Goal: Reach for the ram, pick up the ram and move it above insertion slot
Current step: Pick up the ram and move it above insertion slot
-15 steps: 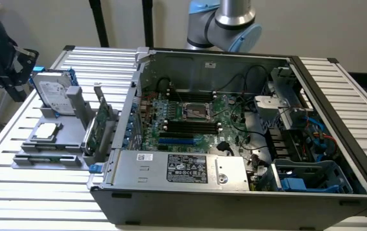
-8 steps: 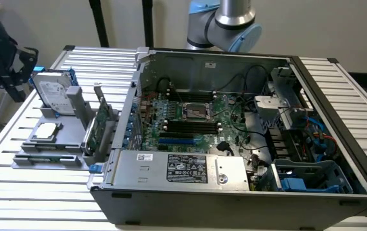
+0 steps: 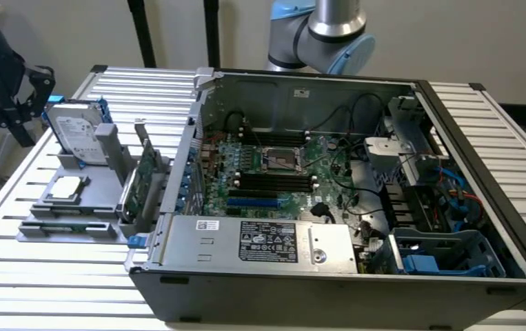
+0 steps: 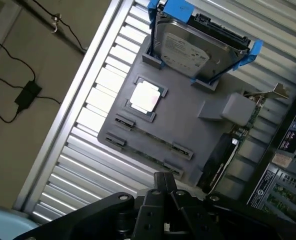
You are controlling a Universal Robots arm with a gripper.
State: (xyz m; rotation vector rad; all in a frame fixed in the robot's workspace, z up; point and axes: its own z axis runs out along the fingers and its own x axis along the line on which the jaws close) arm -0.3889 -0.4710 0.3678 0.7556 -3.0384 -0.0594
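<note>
Wrist view: the end effector (image 4: 164,179) has its fingers pressed together and holds nothing. The ram (image 4: 144,155) stands on its long edge in the gray tray (image 4: 188,125) on the desk (image 4: 88,120). It sits lower than the fingertips and just ahead of them, not touching. Its long side runs along the tray's near edge, mostly across the way the fingers point. The computer case (image 3: 336,276) stands beside the tray.
</note>
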